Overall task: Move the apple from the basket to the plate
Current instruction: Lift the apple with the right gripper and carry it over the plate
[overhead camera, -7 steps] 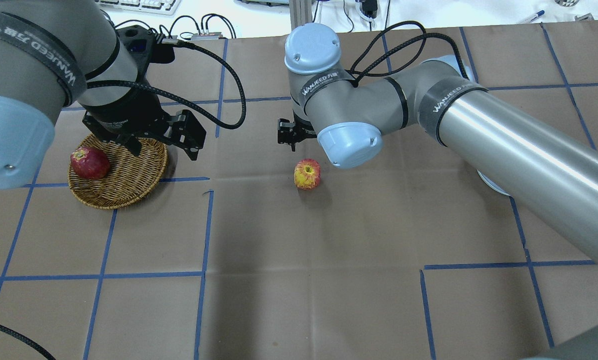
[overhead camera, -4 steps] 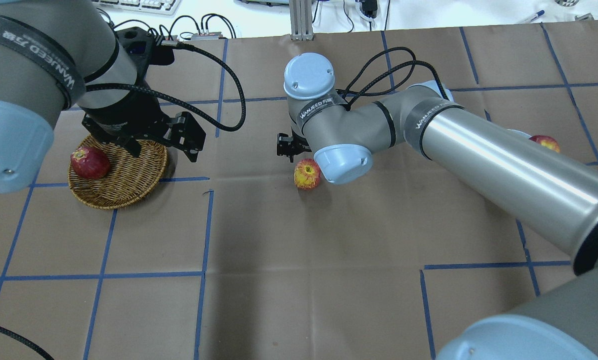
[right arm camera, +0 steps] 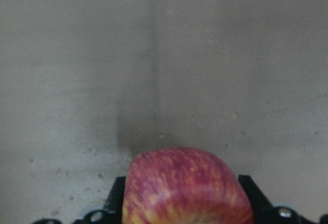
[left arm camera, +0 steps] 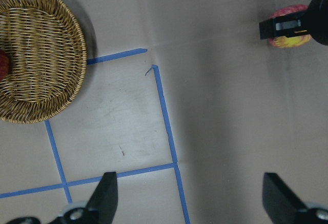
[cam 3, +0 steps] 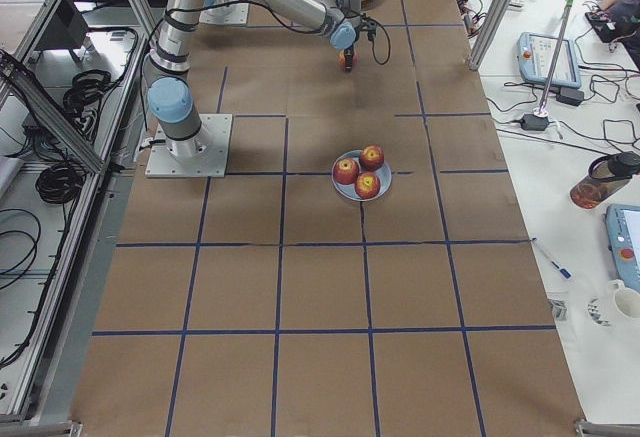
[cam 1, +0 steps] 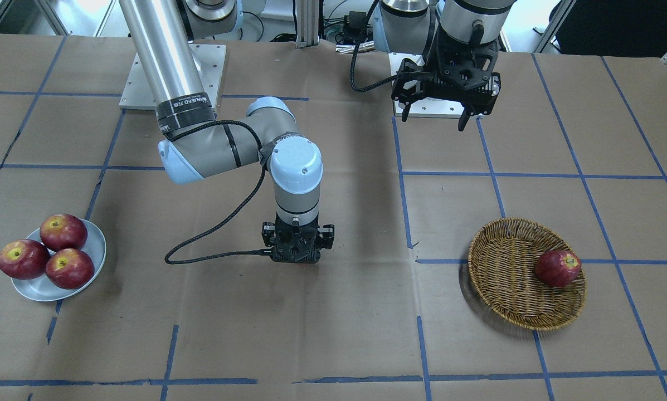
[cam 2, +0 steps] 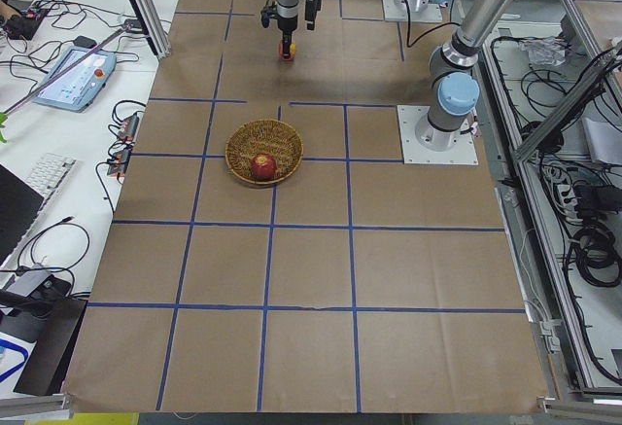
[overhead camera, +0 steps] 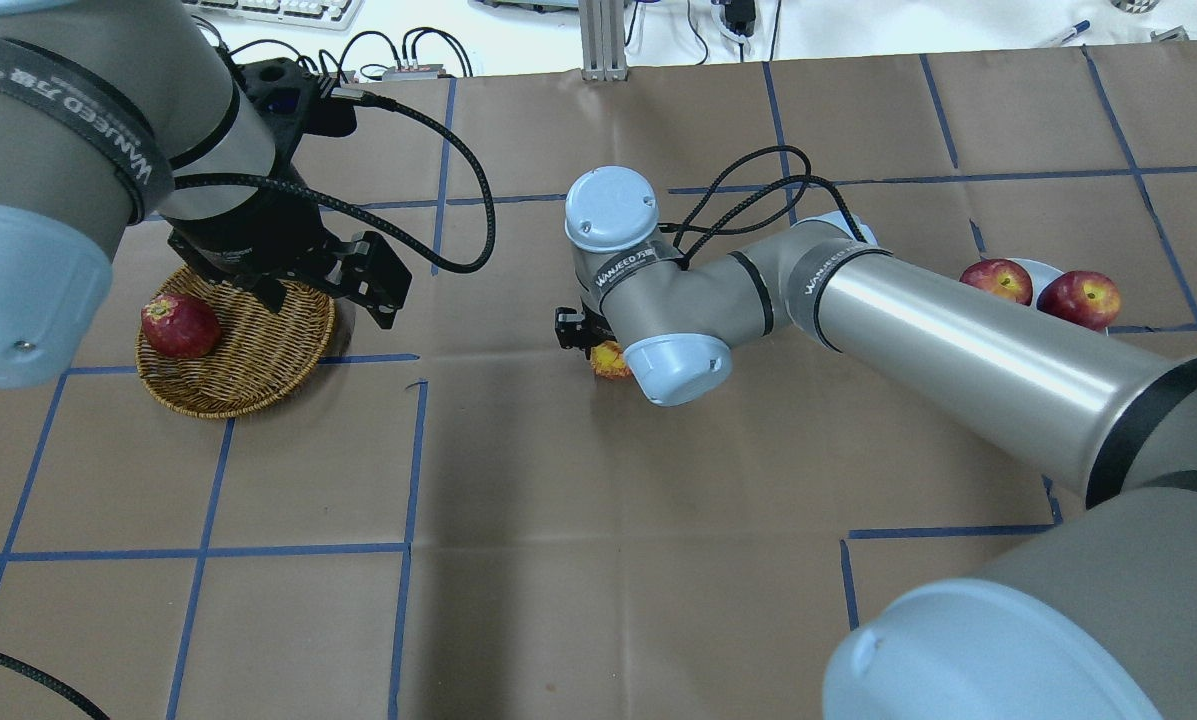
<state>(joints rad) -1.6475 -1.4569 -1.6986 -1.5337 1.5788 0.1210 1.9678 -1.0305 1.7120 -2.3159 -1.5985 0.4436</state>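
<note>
The streaked apple (overhead camera: 610, 364) lies on the table's middle, outside the basket; it also shows in the right wrist view (right arm camera: 187, 188). My right gripper (overhead camera: 586, 342) is down over it, fingers on either side of it and just starting to close, apple still on the paper. The wicker basket (overhead camera: 258, 395) stands at the left with one dark red apple (overhead camera: 180, 325) in it. My left gripper (overhead camera: 328, 300) hangs open and empty above the basket's far right rim. The pale plate (cam 1: 100, 245) holds three dark red apples.
Brown paper with blue tape lines covers the table. The right arm's long link (overhead camera: 958, 350) stretches across the right half, between the apple and the plate (overhead camera: 1046, 268). The left arm's black cable (overhead camera: 458, 150) loops over the table behind the basket.
My right gripper has come down from above and behind the streaked apple onto it, and now hides most of it. The left arm has hardly moved.
</note>
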